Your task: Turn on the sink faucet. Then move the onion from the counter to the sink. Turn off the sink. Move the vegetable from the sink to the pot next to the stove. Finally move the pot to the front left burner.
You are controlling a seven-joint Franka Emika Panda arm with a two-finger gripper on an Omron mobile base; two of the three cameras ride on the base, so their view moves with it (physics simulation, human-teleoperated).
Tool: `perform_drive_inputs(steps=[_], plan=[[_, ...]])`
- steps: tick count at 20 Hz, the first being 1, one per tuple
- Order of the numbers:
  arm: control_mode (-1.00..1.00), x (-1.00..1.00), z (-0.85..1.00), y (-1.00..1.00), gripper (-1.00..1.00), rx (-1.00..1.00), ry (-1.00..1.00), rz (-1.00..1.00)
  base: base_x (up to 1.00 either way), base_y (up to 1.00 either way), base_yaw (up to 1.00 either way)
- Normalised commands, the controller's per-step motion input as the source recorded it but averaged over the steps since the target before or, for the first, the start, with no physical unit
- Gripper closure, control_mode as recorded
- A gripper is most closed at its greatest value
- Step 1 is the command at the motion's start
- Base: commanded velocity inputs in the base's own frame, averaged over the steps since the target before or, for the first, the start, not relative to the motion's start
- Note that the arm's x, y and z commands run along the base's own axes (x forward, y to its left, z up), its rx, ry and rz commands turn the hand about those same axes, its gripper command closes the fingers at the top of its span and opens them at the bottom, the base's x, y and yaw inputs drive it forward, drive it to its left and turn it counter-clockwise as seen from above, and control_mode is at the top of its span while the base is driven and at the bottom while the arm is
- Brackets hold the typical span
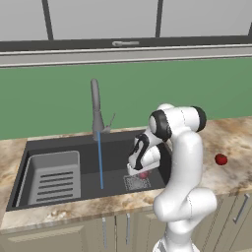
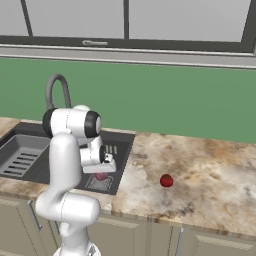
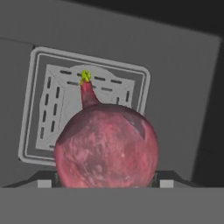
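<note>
The faucet point(image 1: 96, 110) point(image 2: 56, 87) stands behind the sink point(image 1: 74, 145) point(image 2: 30, 131), and a thin blue stream of water point(image 1: 100, 162) falls from its spout into the basin. My gripper point(image 1: 142, 171) point(image 2: 101, 173) point(image 3: 105, 181) is low inside the sink's right end, shut on the onion point(image 1: 143, 174) point(image 2: 100, 176) point(image 3: 107, 146). The onion is a reddish ball with a yellow-green tip. It hangs just above the square drain grate point(image 1: 135, 183) point(image 3: 50, 109). The pot and the stove are out of view.
A small red round fruit point(image 1: 221, 159) point(image 2: 166, 180) lies on the marbled counter point(image 1: 236, 138) point(image 2: 210, 165) right of the sink. A light grey slotted tray insert point(image 1: 54, 177) point(image 2: 20, 155) takes up the sink's left half. A green wall rises behind.
</note>
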Motion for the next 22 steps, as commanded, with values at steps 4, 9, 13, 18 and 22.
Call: perform_drive_inputs(steps=[4,9,13,18,22], plan=[[-1.00,0.21,-0.25,0.02,1.00,0.00,0.00,0.00,0.00,0.00,0.00],[-1.00,0.22,-0.25,0.02,1.00,0.00,0.01,0.00,0.00,0.00,0.00],[-1.00,0.21,-0.23,0.02,1.00,0.00,0.01,0.00,0.00,0.00,0.00],[-1.00,0.21,-0.26,0.01,1.00,0.00,0.00,0.00,0.00,0.00,0.00],[-1.00,0.12,-0.27,0.00,1.00,0.00,0.00,0.00,0.00,0.00,0.00]])
